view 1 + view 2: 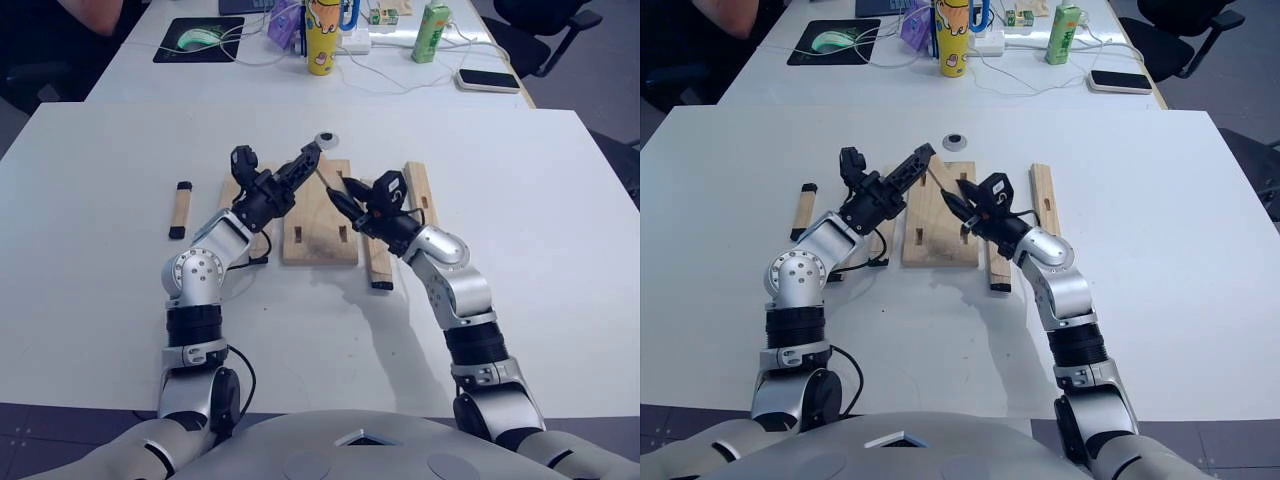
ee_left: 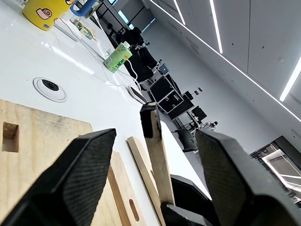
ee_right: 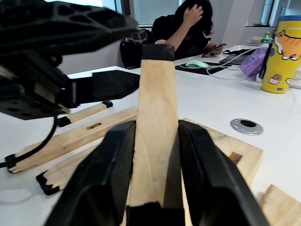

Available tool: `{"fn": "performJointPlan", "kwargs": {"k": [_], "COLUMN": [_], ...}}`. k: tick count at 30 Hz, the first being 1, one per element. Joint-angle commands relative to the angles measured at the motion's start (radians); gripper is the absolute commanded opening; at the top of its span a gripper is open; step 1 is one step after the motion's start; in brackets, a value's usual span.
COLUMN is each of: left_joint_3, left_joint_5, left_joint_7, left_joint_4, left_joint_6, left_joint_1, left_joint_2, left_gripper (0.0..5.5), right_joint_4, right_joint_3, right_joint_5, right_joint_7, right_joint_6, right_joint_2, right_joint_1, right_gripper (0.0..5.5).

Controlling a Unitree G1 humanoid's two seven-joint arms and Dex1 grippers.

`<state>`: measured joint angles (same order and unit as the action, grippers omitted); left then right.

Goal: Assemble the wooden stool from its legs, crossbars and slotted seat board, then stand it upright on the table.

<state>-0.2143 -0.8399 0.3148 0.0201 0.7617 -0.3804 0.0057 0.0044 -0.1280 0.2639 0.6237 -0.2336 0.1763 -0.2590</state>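
Squeezing the leg (image 3: pixel 157 94) tight, your right gripper (image 3: pixel 156 125) holds it leaning toward 11 o'clock over the seat board (image 1: pixel 320 240), likely so your partly open left gripper (image 2: pixel 155 136) can grab it.

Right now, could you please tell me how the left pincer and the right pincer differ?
The left pincer is open, its fingers spread with gaps on either side of the wooden leg; the right pincer is shut on that leg. The left pincer holds nothing, while the right pincer holds the leg tilted, black-capped end raised. Both hover over the seat board, meeting at the same leg.
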Motion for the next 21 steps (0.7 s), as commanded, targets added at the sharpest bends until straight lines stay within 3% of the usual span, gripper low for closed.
{"fn": "performJointPlan", "kwargs": {"k": [1,4,19,21], "left_joint_3": [0.009,0.015,0.025,0.021], "left_joint_5": [-0.001,0.022,0.036,0.036], "left_joint_7": [-0.002,-0.006,-0.003,0.001], "left_joint_4": [-0.007,-0.004,0.012,0.020], "left_joint_6": [0.017,0.004,0.008,-0.002], "left_joint_1": [-0.012,-0.013,-0.007,-0.006], "left_joint_2": [0.008,0.015,0.018,0.019], "left_gripper": [3.11,2.91,0.53,0.48], "right_joint_4": [-0.019,-0.008,-0.002,0.004], "right_joint_3": [-0.007,-0.003,-0.019,-0.011], "right_joint_5": [0.023,0.015,-0.003,0.003], "right_joint_7": [0.029,0.024,0.025,0.029], "right_joint_6": [-0.007,-0.001,0.025,0.027], "right_joint_2": [0.007,0.015,0.025,0.024], "right_joint_1": [0.013,0.011,0.029,0.028], "right_gripper": [1.34,1.34,1.34,1.34]}}
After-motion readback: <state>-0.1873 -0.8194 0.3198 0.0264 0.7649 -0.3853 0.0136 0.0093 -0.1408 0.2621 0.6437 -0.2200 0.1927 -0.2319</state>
